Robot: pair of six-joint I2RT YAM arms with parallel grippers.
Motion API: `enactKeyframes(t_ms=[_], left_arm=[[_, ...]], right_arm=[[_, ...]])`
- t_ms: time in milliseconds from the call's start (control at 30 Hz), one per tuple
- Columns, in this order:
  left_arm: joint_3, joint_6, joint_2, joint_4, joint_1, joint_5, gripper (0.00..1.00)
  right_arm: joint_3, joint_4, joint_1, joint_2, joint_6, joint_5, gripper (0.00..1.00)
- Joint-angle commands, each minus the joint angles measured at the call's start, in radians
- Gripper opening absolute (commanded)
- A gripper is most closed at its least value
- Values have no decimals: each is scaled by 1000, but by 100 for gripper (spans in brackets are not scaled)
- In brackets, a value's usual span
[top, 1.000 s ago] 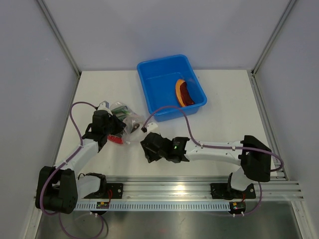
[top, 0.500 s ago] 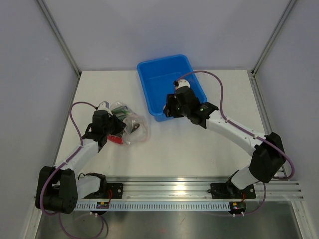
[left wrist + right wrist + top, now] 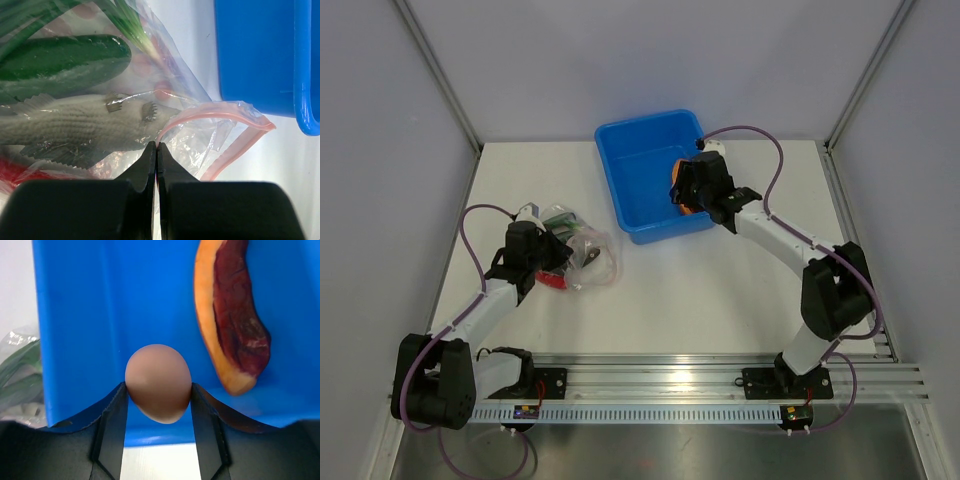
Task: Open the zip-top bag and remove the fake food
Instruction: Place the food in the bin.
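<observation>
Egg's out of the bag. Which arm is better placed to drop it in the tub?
Right. The right end effector grips the egg over the blue tub; the left end effector is pinching the zip-top bag.

Blue tub [image 3: 75,315]; brownish-pink egg [image 3: 158,382]; orange-and-maroon slice [image 3: 232,320]; grey fish [image 3: 75,120]; clear bag [image 3: 207,145], pink zip strip [image 3: 220,106].

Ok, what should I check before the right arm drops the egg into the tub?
1. Egg gripped by right claw: ok.
2. Egg above the blue tub: ok.
3. Orange slice clear of the drop spot: ok, it lies to one side.
4. Left claw shut on the bag edge: ok.
5. Bag emptied: not ok, fish inside.
6. Drop height: cannot tell.
</observation>
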Motion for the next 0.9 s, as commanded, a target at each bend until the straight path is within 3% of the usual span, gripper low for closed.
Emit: enactKeyframes(t_ms=[0,867], left_arm=[[5,11,-20,29,5,4,0],[2,8,-9,44,5,27,0]], right_arm=[[12,126,-7,29,-47,81,45],[60,77,-9,173,-108,193,61]])
